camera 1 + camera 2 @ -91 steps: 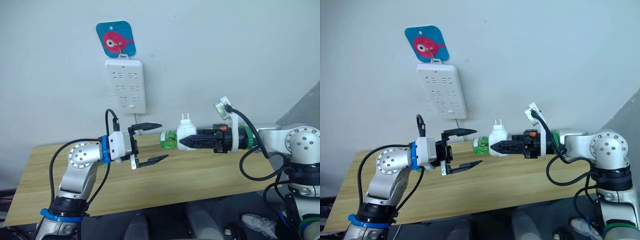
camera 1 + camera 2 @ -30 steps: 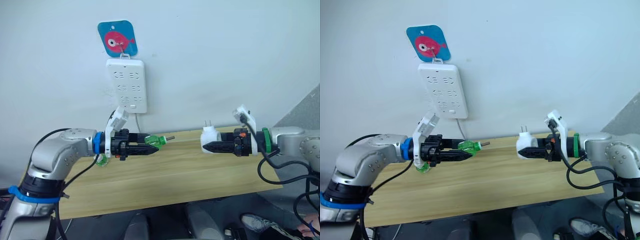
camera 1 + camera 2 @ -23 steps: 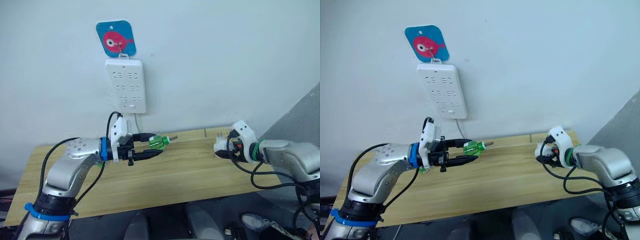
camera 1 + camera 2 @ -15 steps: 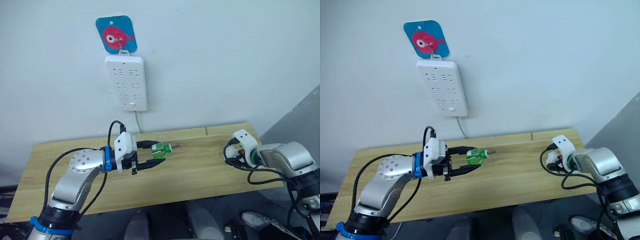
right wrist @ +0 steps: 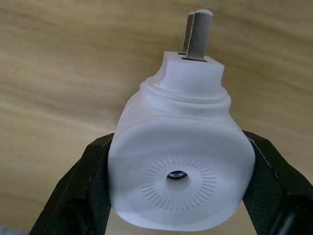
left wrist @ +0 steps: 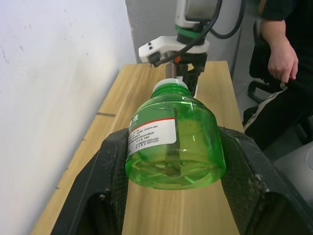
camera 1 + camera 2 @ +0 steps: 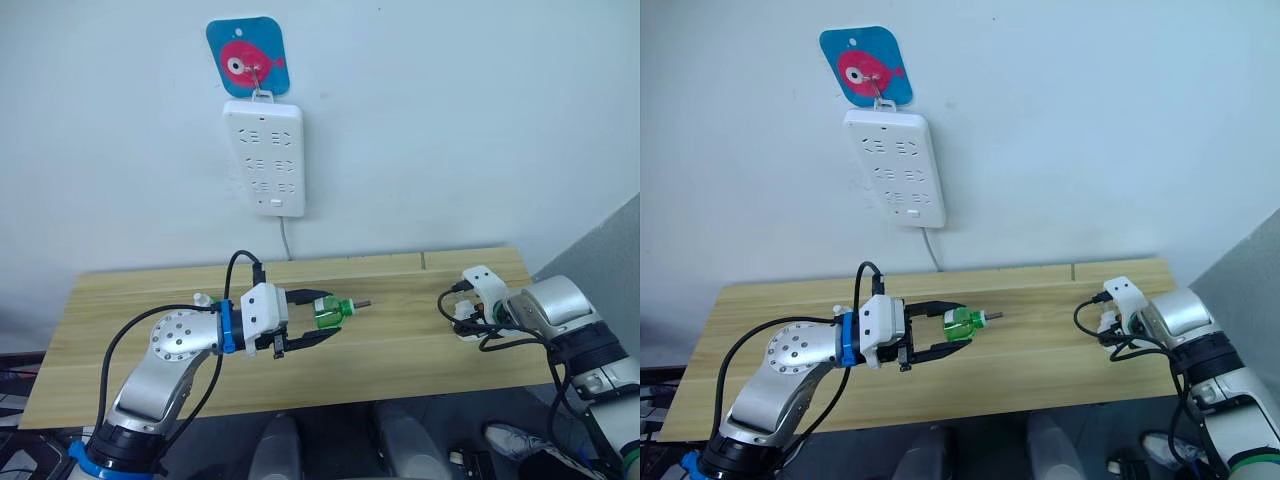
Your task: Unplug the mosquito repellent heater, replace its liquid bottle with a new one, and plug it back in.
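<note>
My left gripper hovers over the middle of the table, shut on its liquid bottle, a translucent green bottle lying sideways. The bottle's dark wick points right. My right gripper is at the table's right end, shut on the mosquito repellent heater. The heater is white, with its round vent facing the wrist camera and its prongs pointing sideways. A tiny white cap peeks out behind my left forearm. The arm hides the new one's green body.
A long white power strip hangs on the wall under a blue fish hanger, above the table's back edge. The wooden table runs between both arms. A seated person is beyond the table's right end.
The bottle came out of the heater and the arms drew apart. My right gripper swung down to the table's right end with the heater. My left keeps the bottle mid-table. The camera has shifted.
</note>
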Action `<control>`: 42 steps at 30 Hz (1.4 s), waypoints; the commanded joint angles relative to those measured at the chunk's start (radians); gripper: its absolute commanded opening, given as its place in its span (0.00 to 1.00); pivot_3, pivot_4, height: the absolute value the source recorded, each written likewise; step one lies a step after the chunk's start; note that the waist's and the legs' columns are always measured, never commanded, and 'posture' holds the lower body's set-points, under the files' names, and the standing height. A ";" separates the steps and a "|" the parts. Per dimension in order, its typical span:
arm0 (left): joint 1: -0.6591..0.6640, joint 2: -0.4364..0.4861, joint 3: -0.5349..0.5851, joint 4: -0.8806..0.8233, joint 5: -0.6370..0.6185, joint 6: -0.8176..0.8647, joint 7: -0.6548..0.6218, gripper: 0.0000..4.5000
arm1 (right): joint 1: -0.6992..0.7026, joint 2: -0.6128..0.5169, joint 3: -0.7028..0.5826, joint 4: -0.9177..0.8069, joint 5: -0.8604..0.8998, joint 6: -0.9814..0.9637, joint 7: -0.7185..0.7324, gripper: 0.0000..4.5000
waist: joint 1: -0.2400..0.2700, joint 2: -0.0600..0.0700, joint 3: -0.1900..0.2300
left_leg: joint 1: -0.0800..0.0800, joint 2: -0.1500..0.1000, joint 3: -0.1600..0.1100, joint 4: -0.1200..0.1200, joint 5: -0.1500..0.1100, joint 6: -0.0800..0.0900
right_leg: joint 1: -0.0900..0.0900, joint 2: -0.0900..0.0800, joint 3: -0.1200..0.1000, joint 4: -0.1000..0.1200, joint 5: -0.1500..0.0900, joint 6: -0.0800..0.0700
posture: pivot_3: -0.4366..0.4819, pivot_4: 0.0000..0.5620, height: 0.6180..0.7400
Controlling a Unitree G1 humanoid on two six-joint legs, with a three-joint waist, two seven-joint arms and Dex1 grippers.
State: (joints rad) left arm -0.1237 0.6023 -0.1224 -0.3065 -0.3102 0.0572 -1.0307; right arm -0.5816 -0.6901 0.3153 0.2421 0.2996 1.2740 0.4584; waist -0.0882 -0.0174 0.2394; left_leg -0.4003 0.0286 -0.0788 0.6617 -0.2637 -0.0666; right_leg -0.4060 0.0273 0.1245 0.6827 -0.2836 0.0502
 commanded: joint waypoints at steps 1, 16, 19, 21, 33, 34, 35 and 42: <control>-0.025 -0.009 -0.002 -0.040 -0.007 -0.001 0.015 0.50 | -0.005 0.013 -0.022 0.018 -0.025 -0.007 0.006 0.76 | 0.001 0.000 0.000 | 0.000 0.000 0.000 0.000 0.000 0.000 | 0.000 0.000 0.000 0.000 0.000 0.000 | 0.43 0.44 0.97; -0.072 -0.095 0.025 0.005 -0.014 -0.005 0.117 0.50 | 0.048 -0.110 -0.380 -0.573 0.195 0.169 0.151 1.00 | -0.003 0.002 -0.001 | -0.001 -0.001 -0.002 -0.001 0.000 0.000 | -0.001 -0.002 -0.003 -0.001 0.000 0.000 | 0.34 0.30 0.97; -0.077 -0.137 0.026 0.021 0.015 -0.033 0.172 0.50 | 0.088 -0.090 -0.471 -0.711 0.298 0.148 0.213 1.00 | -0.006 0.002 -0.003 | -0.001 0.000 -0.002 -0.001 0.000 0.000 | -0.001 -0.002 -0.003 -0.001 0.000 0.000 | 0.31 0.27 0.97; -0.069 -0.186 0.019 0.010 0.026 -0.061 0.218 0.50 | 0.133 0.020 -0.593 -0.794 0.373 0.145 0.196 1.00 | -0.010 0.000 -0.006 | -0.001 -0.001 -0.002 0.000 0.000 0.000 | 0.000 -0.002 -0.003 0.000 0.000 0.000 | 0.28 0.25 0.97; 0.005 -0.307 -0.007 -0.036 0.037 -0.093 0.341 0.50 | 0.213 0.560 -0.826 -0.903 0.753 0.166 -0.133 1.00 | -0.067 -0.001 -0.030 | -0.001 -0.002 0.000 0.001 0.000 -0.001 | 0.001 -0.003 -0.001 0.000 0.003 0.002 | 0.25 0.23 0.97; 0.001 -0.308 -0.008 -0.033 0.038 -0.098 0.341 0.50 | 0.210 0.589 -0.815 -0.894 0.777 0.169 -0.164 1.00 | -0.075 0.000 -0.032 | 0.000 -0.002 0.000 0.001 0.001 -0.001 | 0.001 -0.003 -0.001 0.000 0.003 0.002 | 0.25 0.23 0.97; -0.004 -0.309 -0.008 -0.027 0.037 -0.101 0.340 0.50 | 0.205 0.614 -0.801 -0.883 0.797 0.164 -0.195 1.00 | -0.080 0.001 -0.034 | 0.000 -0.002 0.000 0.001 0.001 -0.001 | 0.001 -0.002 -0.001 0.000 0.003 0.002 | 0.25 0.23 0.97; -0.009 -0.297 -0.007 0.000 0.037 -0.137 0.320 0.50 | 0.175 0.693 -0.692 -0.812 0.854 0.084 -0.298 1.00 | -0.110 0.005 -0.047 | 0.000 -0.001 0.000 0.000 0.000 -0.001 | 0.001 -0.001 0.000 0.000 0.003 0.002 | 0.26 0.22 0.97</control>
State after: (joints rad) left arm -0.1310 0.3067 -0.1321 -0.2939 -0.2701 -0.0534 -0.7103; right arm -0.3882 -0.0034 -0.3996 -0.5697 1.1097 1.3989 0.1686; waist -0.1979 -0.0122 0.1924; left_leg -0.4006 0.0275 -0.0791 0.6613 -0.2632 -0.0671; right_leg -0.4052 0.0267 0.1245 0.6827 -0.2806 0.0521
